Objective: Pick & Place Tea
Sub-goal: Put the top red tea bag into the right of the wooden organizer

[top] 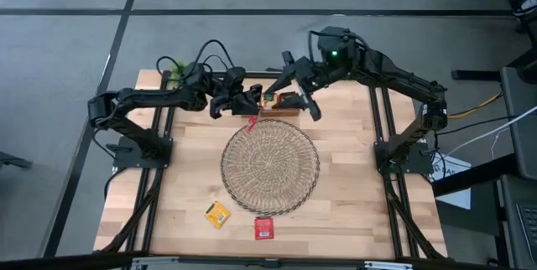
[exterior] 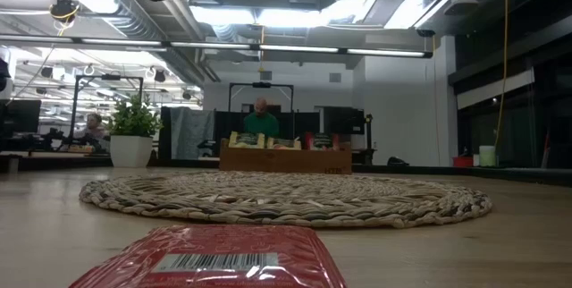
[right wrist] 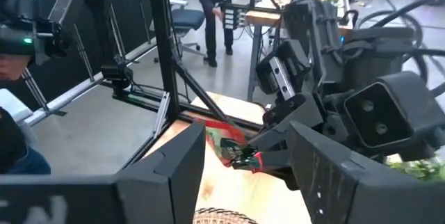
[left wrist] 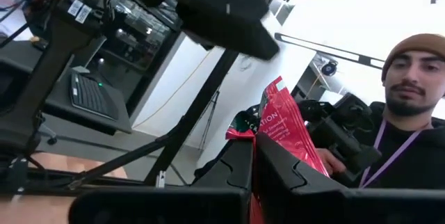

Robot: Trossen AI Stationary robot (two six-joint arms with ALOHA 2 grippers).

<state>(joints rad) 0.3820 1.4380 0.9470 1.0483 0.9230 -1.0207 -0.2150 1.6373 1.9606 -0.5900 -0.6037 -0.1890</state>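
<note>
Wooden tabletop (top: 352, 194) carried a round wicker mat (top: 270, 167) at its middle. Left of it, a yellow sachet (top: 217, 214) lay flat, a red sachet (top: 263, 228) just beside, near the front edge. The left gripper (top: 245, 102) had its fingers closed on a red tea sachet (left wrist: 281, 130) by the wooden box (top: 281, 109). The right gripper (top: 300, 96) stood open, empty. Light, thin, crinkly foil probably slips; pinch an edge. Open room lay above the mat.

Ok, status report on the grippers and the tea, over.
Left gripper shut on red sachet near the box. Right gripper open beside it. Two sachets on the table before the mat. Nothing in the way.
</note>
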